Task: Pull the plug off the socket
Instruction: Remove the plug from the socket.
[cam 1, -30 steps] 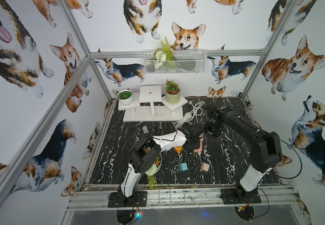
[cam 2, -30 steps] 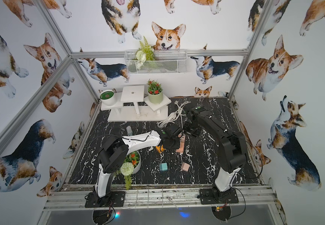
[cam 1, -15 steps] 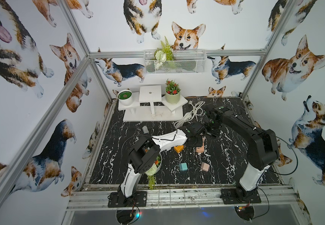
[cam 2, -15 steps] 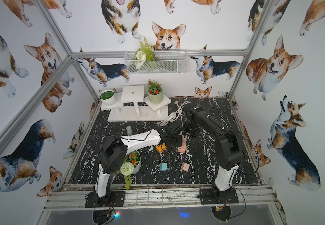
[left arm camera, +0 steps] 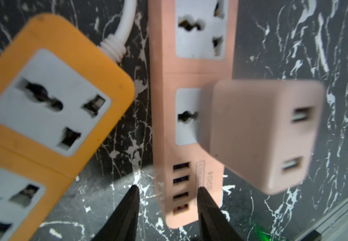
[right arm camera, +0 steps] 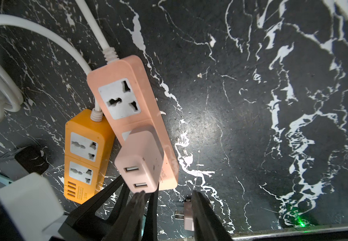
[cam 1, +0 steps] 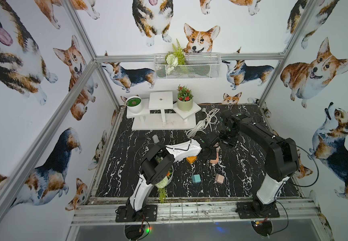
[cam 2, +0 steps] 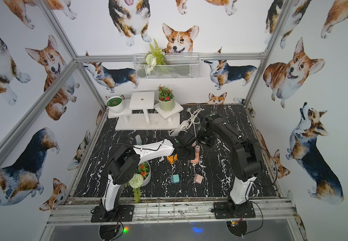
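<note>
The pink plug [right arm camera: 140, 164], a boxy charger with two USB slots in its face, is sitting over the second socket of the pink power strip [right arm camera: 116, 68], which is lying flat near the middle of the black marble worktop [right arm camera: 252, 125]. In the left wrist view the plug is showing blurred and leaning off to one side of that socket, so whether its pins are seated cannot be told. The left hand [left arm camera: 167, 187] is hovering over the strip's USB end, its fingers standing apart and grasping nothing. The right hand [right arm camera: 167, 193] is hanging just beside the plug, with one of its fingers [right arm camera: 136, 204] almost at the plug's edge. It is released as well, with nothing clasped. An orange power strip [right arm camera: 81, 123] is lying just beside the pink one, on the left arm's side. A coil of white cable [cam 1: 204, 123] is lying near the white stand [cam 1: 162, 125] at the back. A teal charger [cam 1: 196, 178] and a second pink charger [cam 1: 219, 178] are lying loose nearer the arm bases, apart from both strips.
</note>
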Controlling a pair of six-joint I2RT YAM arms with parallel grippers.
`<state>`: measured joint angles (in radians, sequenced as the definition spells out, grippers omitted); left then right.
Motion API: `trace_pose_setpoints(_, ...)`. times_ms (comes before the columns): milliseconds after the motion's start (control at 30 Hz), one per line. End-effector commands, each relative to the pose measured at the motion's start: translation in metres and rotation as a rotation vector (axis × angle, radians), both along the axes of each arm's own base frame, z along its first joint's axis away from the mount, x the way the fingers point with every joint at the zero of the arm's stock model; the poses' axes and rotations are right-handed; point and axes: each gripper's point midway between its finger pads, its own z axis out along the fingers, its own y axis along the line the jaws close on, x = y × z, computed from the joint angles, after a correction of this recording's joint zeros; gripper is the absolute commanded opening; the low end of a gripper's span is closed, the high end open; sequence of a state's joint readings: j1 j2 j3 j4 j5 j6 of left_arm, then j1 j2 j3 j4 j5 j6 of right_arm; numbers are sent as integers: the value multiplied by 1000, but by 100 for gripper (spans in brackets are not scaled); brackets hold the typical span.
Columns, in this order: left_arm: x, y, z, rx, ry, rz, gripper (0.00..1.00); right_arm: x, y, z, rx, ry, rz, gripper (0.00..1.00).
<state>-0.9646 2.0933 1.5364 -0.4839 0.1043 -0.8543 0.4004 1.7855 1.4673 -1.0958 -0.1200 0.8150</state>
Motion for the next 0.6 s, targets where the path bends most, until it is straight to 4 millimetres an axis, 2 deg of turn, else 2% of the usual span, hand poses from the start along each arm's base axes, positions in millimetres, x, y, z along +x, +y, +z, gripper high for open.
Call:
trace_pose_setpoints(0,-4,2,-9,8,20,-4,48,5,7,4,33,-14,18,47)
trace_pose_setpoints(233,-6,10,-22,48,31,-3,44,12,17,8,76,-19,40,52)
trace_pose_setpoints(367,-7,16,-26,73,32,3,37,12,21,-2,81,15,53,54)
trace_pose_setpoints(567,-11,20,-31,88,41,-4,36,15,22,-15,70,44,72,51)
